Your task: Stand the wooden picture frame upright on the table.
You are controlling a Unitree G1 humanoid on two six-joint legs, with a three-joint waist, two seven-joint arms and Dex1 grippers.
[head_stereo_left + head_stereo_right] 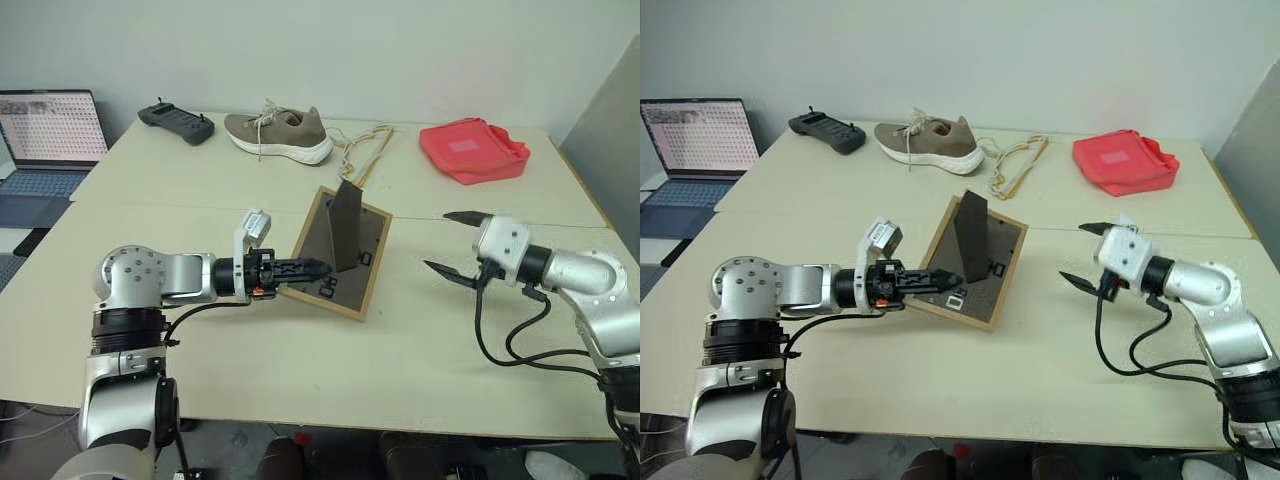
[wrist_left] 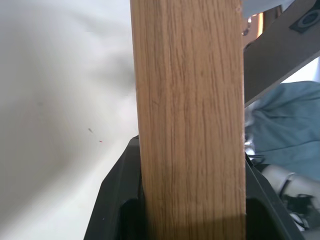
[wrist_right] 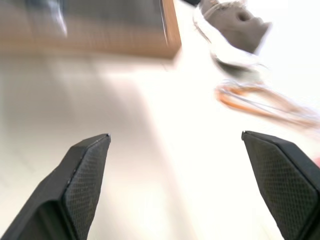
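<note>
The wooden picture frame is tilted up off the table, its right edge down on the table. Its dark back panel faces me and the fold-out stand sticks up from it. My left gripper points level to the right and is shut on the frame's raised left edge. In the left wrist view the light wood border sits between the black fingers. My right gripper hovers open to the right of the frame, apart from it. The right wrist view shows its fingers spread wide, with the frame beyond.
Along the table's far side lie a black controller, a brown shoe, a looped tan cord and a red cloth bag. An open laptop sits off the left end. A seam crosses the tabletop.
</note>
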